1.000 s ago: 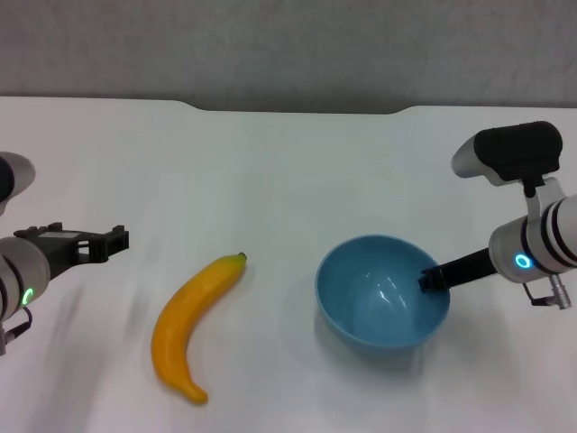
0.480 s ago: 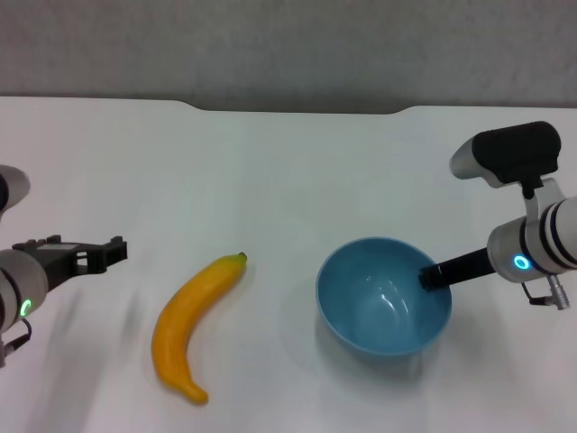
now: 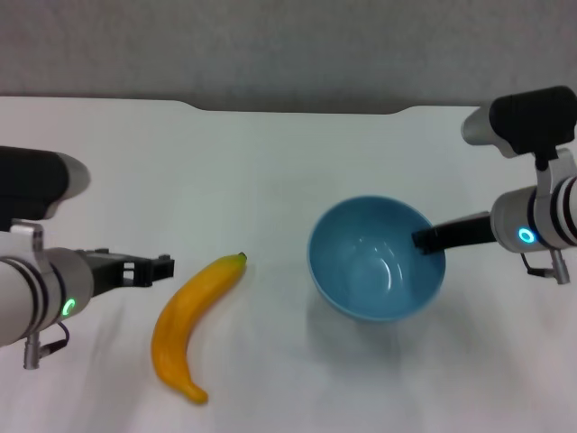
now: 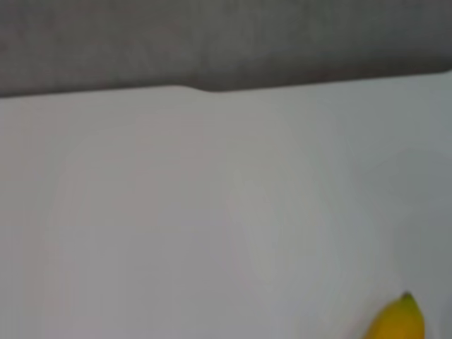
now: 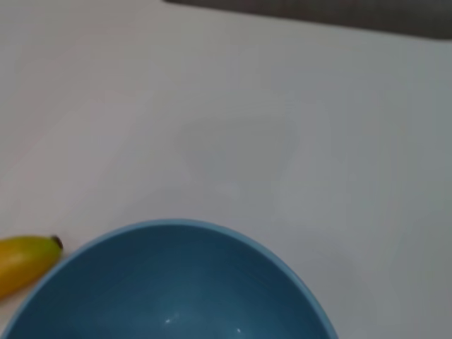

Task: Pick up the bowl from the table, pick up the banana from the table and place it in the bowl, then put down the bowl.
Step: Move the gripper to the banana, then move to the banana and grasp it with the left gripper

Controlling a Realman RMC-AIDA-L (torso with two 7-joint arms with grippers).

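Blue bowl [image 3: 377, 258] lifted off table [image 3: 270, 162], rim pinched at 3 o'clock by right gripper [image 3: 424, 239]. Yellow banana [image 3: 191, 310] flat at bowl's 8 o'clock; likely light, stiff, slippery, best taken mid-length. Left gripper [image 3: 162, 267] parted at its 10 o'clock.

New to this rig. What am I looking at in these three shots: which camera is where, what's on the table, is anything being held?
It is a two-armed robot. The wide shot comes from its head, looking down at a white table. The other two come from cameras on its wrists.

The right gripper is clamped on the rim of a light-blue bowl, one finger inside. The bowl appears lifted, with a shadow beneath it. The right wrist view shows the bowl's empty inside up close.

The left gripper is open, just beside a yellow banana that lies on the table, not yet grasped. The left wrist view catches only the banana's stem tip.
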